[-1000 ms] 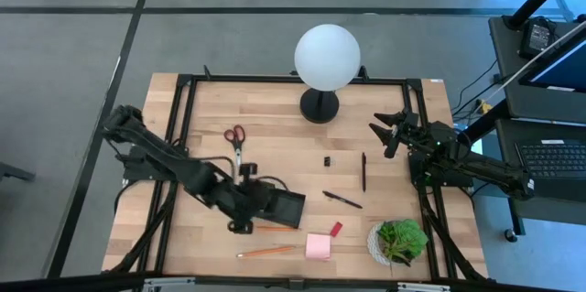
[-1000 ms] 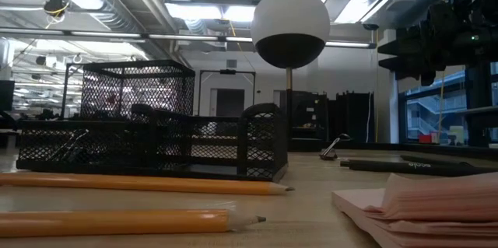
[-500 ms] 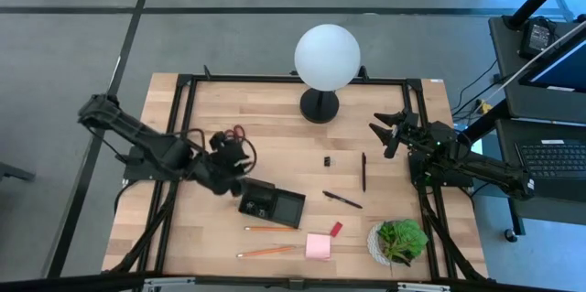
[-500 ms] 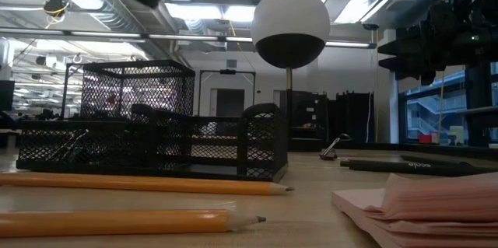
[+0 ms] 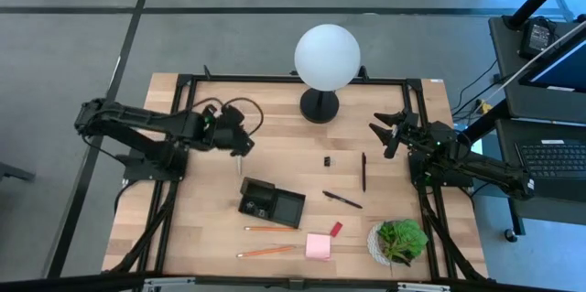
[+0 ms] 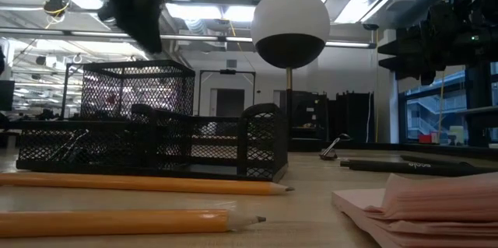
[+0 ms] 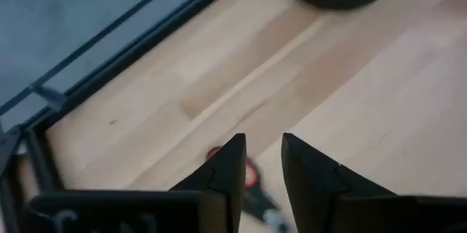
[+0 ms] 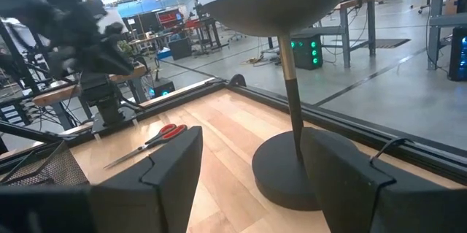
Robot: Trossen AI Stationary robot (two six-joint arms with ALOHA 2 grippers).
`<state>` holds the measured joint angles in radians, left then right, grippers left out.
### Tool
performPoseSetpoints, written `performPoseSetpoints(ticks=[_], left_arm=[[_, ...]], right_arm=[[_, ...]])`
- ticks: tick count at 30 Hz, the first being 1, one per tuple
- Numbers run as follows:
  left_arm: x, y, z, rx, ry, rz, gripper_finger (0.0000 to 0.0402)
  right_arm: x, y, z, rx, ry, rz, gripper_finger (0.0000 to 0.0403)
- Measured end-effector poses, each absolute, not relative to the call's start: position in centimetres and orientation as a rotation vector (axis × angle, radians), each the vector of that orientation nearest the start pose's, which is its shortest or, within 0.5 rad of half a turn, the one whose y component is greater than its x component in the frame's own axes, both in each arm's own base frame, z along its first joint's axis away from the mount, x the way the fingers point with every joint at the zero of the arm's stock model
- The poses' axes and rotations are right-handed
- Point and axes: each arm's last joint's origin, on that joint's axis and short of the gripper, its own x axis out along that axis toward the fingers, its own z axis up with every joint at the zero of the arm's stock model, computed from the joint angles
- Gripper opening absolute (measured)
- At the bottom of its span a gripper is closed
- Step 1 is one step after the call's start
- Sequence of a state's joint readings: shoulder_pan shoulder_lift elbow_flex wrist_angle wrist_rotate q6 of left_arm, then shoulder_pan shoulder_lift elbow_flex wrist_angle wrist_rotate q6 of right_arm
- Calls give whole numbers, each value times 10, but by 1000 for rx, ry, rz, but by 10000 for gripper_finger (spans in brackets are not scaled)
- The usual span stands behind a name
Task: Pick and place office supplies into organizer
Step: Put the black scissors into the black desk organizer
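Progress check: looks early. The organizer (image 5: 272, 204) has something small and dark in its left compartment in the high view; can't tell what it is. Everything else is out on the table (image 5: 284, 127).

Still loose, clock-face from the organizer:
- two orange pencils, one (image 5: 268, 229) just beside its near edge at 6, the other (image 5: 266, 252) further out at 6
- pink sticky-note pad (image 5: 319, 246) at 5, small red eraser (image 5: 335, 229) just beside the pad
- two black pens, one (image 5: 341, 200) at 3, the other (image 5: 363, 171) at 2
- tiny black clip (image 5: 326, 160) at 1
- red-handled scissors (image 8: 146, 140) at 11, under the left arm from above; right wrist view shows them flat on the wood, red handles, pale blades closed

Left gripper (image 5: 236, 143) is above the scissors, fingers (image 7: 226, 178) narrowly apart, nothing between them; red handle visible just beyond the tips in its wrist view. My read: scissors are next, grasp not made.

Right gripper (image 5: 389, 132) is parked at the table's 3 o'clock edge, jaws wide, empty.

Organizer: low black mesh tray, several compartments, one taller box section (image 6: 137, 92) at the back in the low view.
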<state>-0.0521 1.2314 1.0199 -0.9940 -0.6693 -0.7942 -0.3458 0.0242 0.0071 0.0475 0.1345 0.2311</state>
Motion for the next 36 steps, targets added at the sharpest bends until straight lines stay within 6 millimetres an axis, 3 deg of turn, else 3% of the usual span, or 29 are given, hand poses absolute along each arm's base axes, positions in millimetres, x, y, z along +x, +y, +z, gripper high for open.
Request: performPoseSetpoints(ticks=[4, 14, 21, 26, 36], left_arm=[[216, 28, 272, -267, 937, 926, 105], [210, 69, 269, -409, 946, 1070, 162], [219, 85, 259, -414, 928, 1144, 184], [229, 90, 249, -490, 932, 1122, 182], [239, 97, 228, -632, 925, 1255, 180]], right_arm=[[91, -37, 169, 219, -85, -474, 236], [91, -37, 169, 190, -77, -476, 236], [91, -37, 169, 196, -78, -476, 236], [91, -37, 168, 203, -79, -476, 236], [91, -37, 169, 225, -84, -470, 236]])
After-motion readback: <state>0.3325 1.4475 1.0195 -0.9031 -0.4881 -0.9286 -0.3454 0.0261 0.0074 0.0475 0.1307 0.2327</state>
